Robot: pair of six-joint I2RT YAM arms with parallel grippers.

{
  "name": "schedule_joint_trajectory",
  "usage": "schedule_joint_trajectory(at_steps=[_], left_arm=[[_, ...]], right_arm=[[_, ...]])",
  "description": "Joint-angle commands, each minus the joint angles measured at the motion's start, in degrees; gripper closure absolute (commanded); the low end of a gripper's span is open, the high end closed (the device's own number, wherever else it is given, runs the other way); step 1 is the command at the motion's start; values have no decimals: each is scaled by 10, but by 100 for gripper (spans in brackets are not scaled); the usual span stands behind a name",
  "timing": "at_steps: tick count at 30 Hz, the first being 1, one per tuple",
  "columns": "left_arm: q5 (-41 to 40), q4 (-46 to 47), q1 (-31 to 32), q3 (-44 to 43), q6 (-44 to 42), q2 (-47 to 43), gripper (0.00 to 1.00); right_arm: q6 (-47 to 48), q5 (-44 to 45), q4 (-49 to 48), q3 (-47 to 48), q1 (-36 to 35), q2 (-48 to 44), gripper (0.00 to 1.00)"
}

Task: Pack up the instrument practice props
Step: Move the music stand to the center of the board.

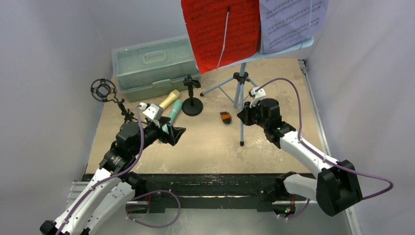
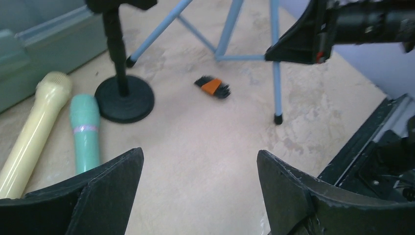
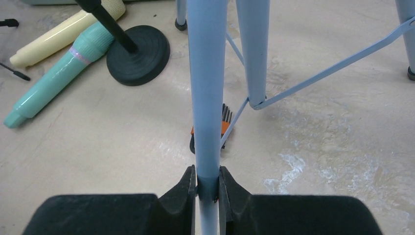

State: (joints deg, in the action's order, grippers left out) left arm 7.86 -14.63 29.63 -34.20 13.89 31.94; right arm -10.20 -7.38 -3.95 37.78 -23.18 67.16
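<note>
Right gripper (image 3: 208, 188) clamped on a leg of the one music rack (image 1: 240, 90) standing mid-table, arm stretched forward, left gripper (image 2: 199, 155) spread wide, empty, raised above tan microphone (image 2: 34, 137), teal microphone (image 2: 85, 129), two black holders (image 1: 192, 105) behind, two sheets (image 1: 220, 29) on the rack.

You see plain pale grey walls (image 1: 49, 49) closing in your mottled beige stone-look worktop (image 1: 205, 152) on three sides, softly and evenly lit, with a black rail (image 1: 210, 182) along its near edge.
</note>
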Motion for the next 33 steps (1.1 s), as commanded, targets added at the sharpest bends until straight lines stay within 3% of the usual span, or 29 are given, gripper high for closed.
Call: schedule_joint_trajectory(at_steps=[1, 6, 11, 15, 19, 23, 33], left_arm=[[113, 166, -2, 13, 23, -22, 14], [152, 251, -2, -85, 57, 49, 11], [132, 273, -2, -211, 125, 129, 11], [93, 230, -2, -298, 246, 191, 12], [63, 228, -2, -316, 341, 211, 17], [31, 225, -2, -333, 361, 219, 27], [58, 230, -2, -383, 369, 287, 42]], right_arm=[[20, -59, 38, -14, -3, -24, 93], [27, -63, 15, -21, -2, -46, 51], [57, -103, 14, -14, -1, -68, 30], [94, -153, 29, -7, 13, -78, 23], [195, -208, 84, 9, 31, -84, 9], [237, -264, 123, 22, 47, -82, 6], [264, -289, 145, 30, 67, -83, 4]])
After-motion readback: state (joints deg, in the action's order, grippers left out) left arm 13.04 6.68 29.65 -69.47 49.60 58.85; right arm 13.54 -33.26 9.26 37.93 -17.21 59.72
